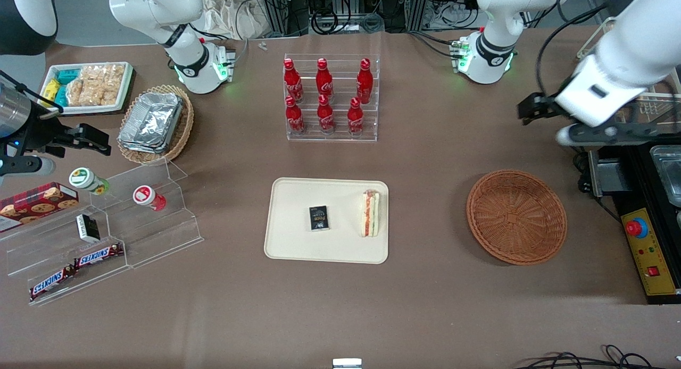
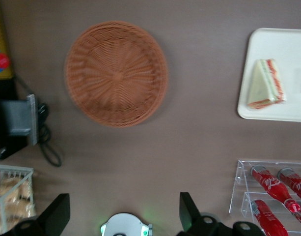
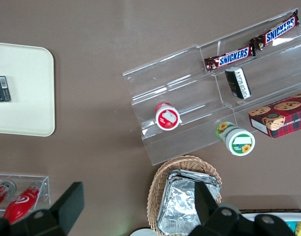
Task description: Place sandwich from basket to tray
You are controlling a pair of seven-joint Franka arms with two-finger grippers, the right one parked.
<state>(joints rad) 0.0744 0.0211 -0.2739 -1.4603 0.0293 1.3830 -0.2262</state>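
Observation:
The sandwich (image 1: 370,213) (image 2: 265,84), a white-bread wedge with a red-pink filling, lies on the cream tray (image 1: 290,241) (image 2: 287,110), near the tray edge closest to the basket. The round reddish-brown wicker basket (image 1: 516,216) (image 2: 116,73) is empty and sits on the table beside the tray, toward the working arm's end. My gripper (image 1: 528,111) (image 2: 123,209) hangs high above the table, farther from the front camera than the basket. It is open, its fingers spread wide with nothing between them.
A small black box (image 1: 319,218) shares the tray with the sandwich. A clear rack of red bottles (image 1: 331,98) stands farther back than the tray. A yellow control box with a red button (image 1: 646,252) lies beside the basket at the table's end.

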